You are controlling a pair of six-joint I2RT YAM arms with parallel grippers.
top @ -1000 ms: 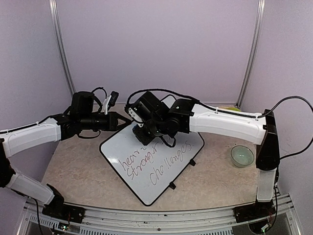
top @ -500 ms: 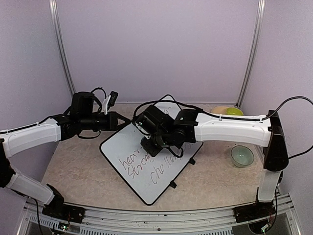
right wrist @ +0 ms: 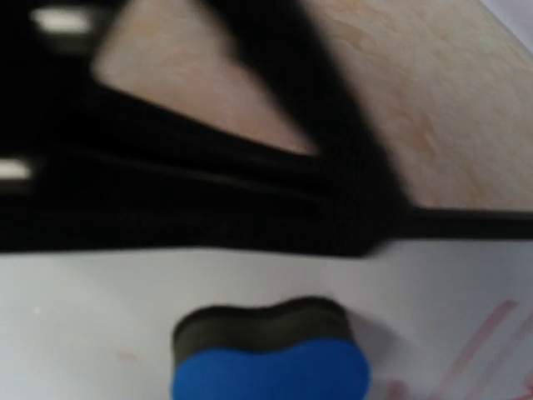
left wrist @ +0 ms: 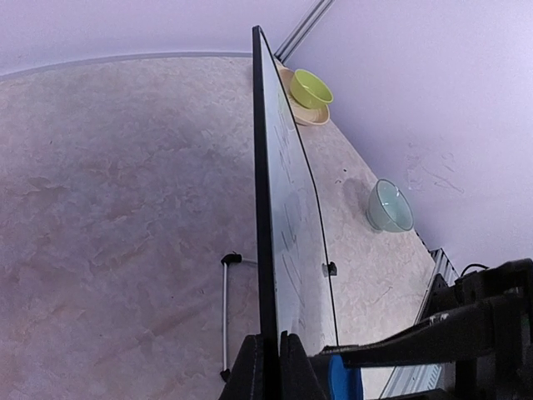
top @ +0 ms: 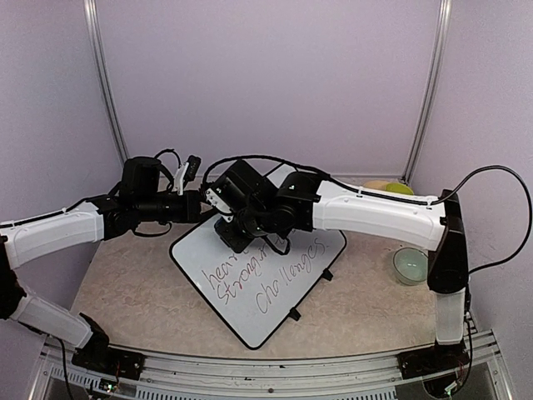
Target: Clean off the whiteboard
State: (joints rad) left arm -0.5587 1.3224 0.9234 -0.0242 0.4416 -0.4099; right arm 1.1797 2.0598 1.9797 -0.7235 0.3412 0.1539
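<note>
Left gripper [left wrist: 270, 350] pinches the whiteboard [top: 279, 292]; beside it right gripper [top: 229, 236] holds a blue eraser [right wrist: 271, 367] near "Strong Challenges", bowl [top: 412, 265] farther right.

Robotics lab: an enclosed test cell built around two arms

Plain lavender walls [top: 266, 83] close in the back and both sides, joined by bare aluminium uprights [top: 102, 75]; a beige stone-patterned worktop [top: 141, 300] fills the booth; a metal rail [top: 275, 367] runs along its near edge, and the white-and-black left arm [top: 50, 236] and right arm [top: 383, 212] are bolted there; black cables [top: 493, 166] loop loose from the joints; the few things set out read as trial props: a handwritten whiteboard [top: 275, 292] on a wire stand [left wrist: 225, 317], a blue eraser [right wrist: 271, 354], a pale green bowl [top: 412, 265], and a yellow-green bowl [left wrist: 311, 87] sitting in a tan one.
</note>
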